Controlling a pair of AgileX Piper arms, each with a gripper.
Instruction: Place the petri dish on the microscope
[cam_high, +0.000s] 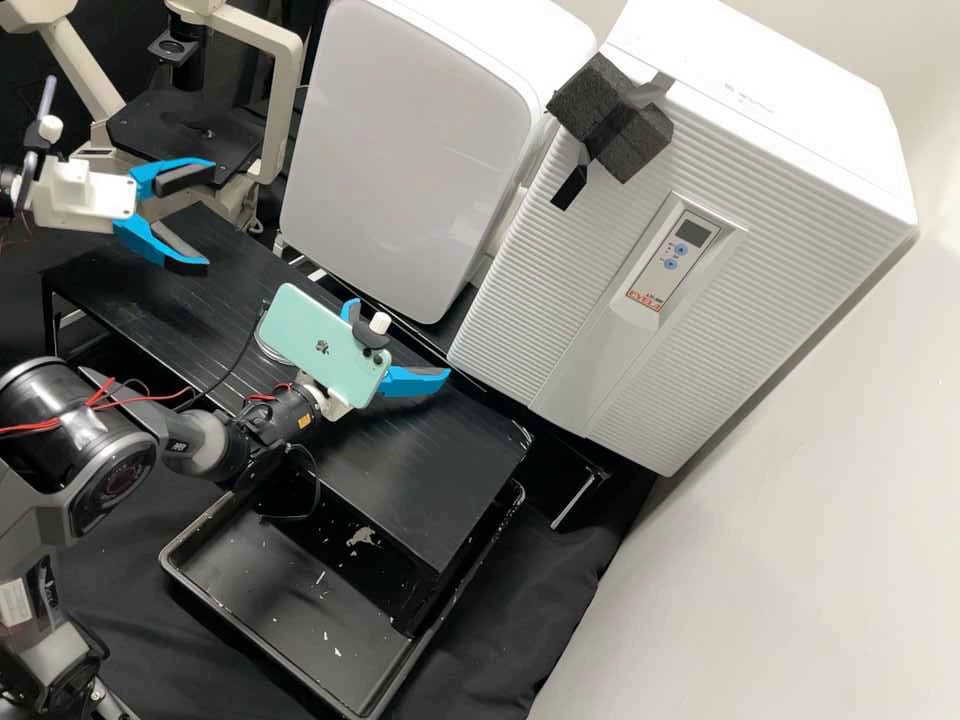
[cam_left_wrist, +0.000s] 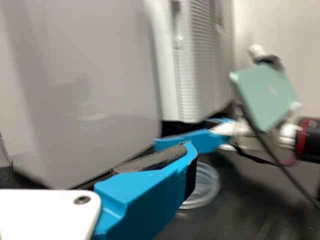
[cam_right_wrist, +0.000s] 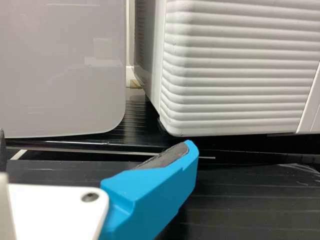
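In the high view, my left gripper (cam_high: 210, 213) stands open and empty before the microscope (cam_high: 185, 128), its fingers wide apart. My right gripper (cam_high: 404, 342) is also open, over the black platform, partly behind the mint phone on its wrist. The clear petri dish (cam_high: 267, 352) peeks out beside that phone, mostly hidden. In the left wrist view, the petri dish (cam_left_wrist: 206, 186) lies on the dark surface, partly covered by a finger of my left gripper (cam_left_wrist: 97, 159). The right wrist view shows my right gripper (cam_right_wrist: 95, 146) with its fingers apart and nothing between them.
Behind the platform (cam_high: 420, 475) stand a glossy white cabinet (cam_high: 400, 150) and a ribbed white appliance (cam_high: 570, 330). A black tray (cam_high: 270, 610) with pale scraps lies in front, under the right arm. The phone (cam_high: 325, 345) has a dark cable.
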